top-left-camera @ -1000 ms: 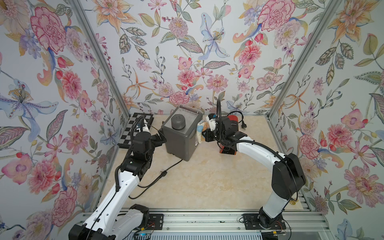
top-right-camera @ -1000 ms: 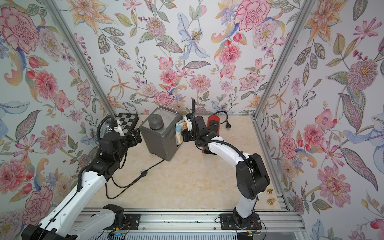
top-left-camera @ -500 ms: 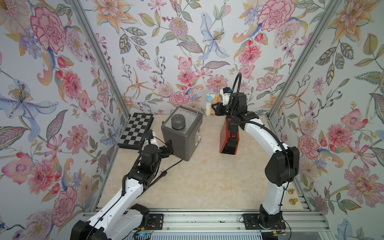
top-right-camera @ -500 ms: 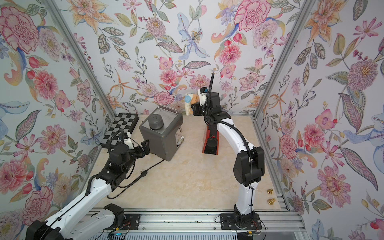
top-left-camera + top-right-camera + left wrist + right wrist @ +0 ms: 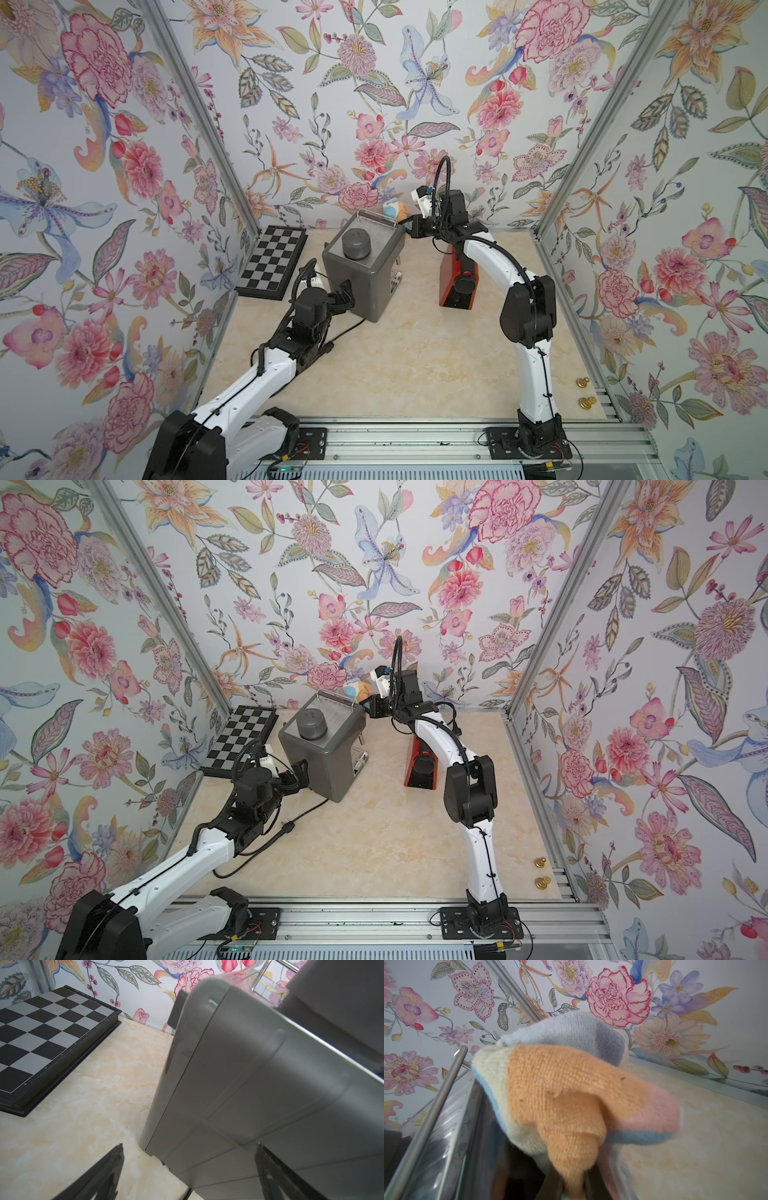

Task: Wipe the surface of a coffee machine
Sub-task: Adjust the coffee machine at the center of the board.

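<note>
Starting at the far left, a chessboard [image 5: 272,262] lies flat by the wall; tiny marks along its rim in the left wrist view are too small to read. Right of it, the left gripper [image 5: 343,296] sits low at the near-left corner of the coffee machine [image 5: 365,270]. Its fingers [image 5: 112,1167] are spread with that corner between them; whether they touch it cannot be told. The grey machine stands upright on the far middle-left of the table [image 5: 415,357] and looks taller than wide. It is turned askew, so its drip-tray front faces right and slightly near. Faint marks on its top knob [image 5: 356,245] are illegible. At its far-right top corner, beside the chrome rail [image 5: 376,217], the right gripper [image 5: 408,224] is clamped on a striped cloth [image 5: 395,210], which hides its fingertips in the wrist view. Further right, a red appliance [image 5: 455,274] is partly covered by the arm. Two brass weights [image 5: 582,381] sit at the near right.
</note>
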You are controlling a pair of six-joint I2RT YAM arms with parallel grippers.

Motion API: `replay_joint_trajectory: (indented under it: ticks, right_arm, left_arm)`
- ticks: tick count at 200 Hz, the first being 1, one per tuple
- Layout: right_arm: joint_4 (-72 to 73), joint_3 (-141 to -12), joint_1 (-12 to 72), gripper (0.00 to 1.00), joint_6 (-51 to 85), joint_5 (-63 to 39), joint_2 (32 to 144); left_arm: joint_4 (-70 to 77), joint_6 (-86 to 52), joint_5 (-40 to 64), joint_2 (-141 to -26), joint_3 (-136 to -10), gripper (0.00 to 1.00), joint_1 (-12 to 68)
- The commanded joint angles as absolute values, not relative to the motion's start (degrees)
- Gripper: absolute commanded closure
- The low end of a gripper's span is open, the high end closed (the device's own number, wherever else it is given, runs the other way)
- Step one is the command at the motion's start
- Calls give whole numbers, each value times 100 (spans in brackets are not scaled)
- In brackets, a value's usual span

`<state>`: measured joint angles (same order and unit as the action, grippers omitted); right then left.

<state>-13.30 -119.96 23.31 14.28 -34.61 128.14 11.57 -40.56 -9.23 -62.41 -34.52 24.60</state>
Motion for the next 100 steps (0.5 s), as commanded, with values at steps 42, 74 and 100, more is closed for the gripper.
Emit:
replay_joint_trajectory:
  ticks: [42, 74, 100]
  right_arm:
    - [-1411, -11968, 2585, 100, 1003, -4542, 12600]
    - [-1437, -11505, 2739, 100, 788, -4596, 12341]
    - [-1433, -10987, 2872, 100, 617, -4501, 12036]
  left_arm:
    - [1392, -4115, -977, -6470, -3762, 1, 2243]
    - [1439, -4031, -813, -6616, -3853, 1, 1928]
    - [1563, -3925, -666, -6816, -3993, 1, 1725]
